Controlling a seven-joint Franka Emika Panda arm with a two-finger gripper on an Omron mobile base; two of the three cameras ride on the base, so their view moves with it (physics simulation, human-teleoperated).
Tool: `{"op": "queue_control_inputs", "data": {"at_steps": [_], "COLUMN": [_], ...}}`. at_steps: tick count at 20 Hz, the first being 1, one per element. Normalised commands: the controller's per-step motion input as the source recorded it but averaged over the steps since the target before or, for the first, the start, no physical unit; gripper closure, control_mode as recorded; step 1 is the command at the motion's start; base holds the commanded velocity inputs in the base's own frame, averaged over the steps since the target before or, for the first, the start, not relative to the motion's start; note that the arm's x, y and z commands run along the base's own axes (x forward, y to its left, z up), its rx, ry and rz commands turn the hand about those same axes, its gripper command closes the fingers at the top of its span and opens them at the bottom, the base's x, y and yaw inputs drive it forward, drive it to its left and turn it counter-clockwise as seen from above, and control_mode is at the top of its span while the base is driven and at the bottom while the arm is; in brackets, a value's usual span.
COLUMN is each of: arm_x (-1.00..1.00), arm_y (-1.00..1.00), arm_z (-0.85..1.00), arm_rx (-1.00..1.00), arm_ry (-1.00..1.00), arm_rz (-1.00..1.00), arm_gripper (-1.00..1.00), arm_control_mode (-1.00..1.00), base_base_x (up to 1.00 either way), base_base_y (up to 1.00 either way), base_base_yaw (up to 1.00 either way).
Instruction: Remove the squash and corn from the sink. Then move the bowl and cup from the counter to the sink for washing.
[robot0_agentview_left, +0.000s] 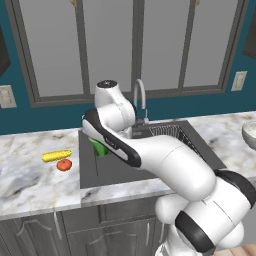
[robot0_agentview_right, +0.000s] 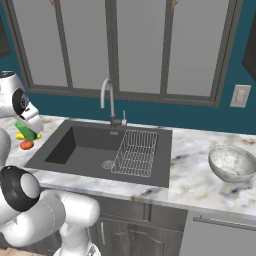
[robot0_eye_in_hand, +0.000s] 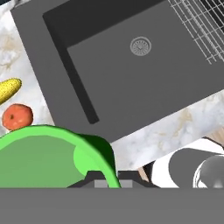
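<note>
My gripper is shut on the rim of the bright green cup, held in the air over the left end of the dark sink. From the left base the cup peeks out behind my forearm; from the right base it hangs under the hand. The yellow corn and the round orange-red squash lie side by side on the counter left of the sink. On the counter to the right of the sink rests the speckled bowl.
A curved metal faucet rises behind the basin. A wire rack fills the basin's right half, next to the round drain. My own arm crosses over the sink in the left base view. An outlet is on the right wall.
</note>
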Motion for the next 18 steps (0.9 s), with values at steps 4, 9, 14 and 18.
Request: {"op": "queue_control_inputs", "data": {"at_steps": [4, 9, 14, 18], "arm_x": [0.04, 0.08, 0.12, 0.16], "arm_y": [-0.28, -0.27, -0.27, -0.23], "arm_z": [0.0, 0.0, 0.0, 0.0], "arm_rx": [-0.06, -0.07, -0.07, -0.03], "arm_ry": [0.0, 0.0, 0.02, 0.03], "arm_rz": [0.0, -0.01, -0.02, -0.02], "arm_gripper": [1.0, 1.0, 1.0, 1.0], "arm_control_mode": [-1.0, -1.0, -1.0, -1.0], "base_base_x": [0.0, 0.0, 0.0, 0.0], "base_base_y": [0.0, 0.0, 0.0, 0.0], "base_base_yaw": [0.0, 0.0, 0.0, 0.0]}}
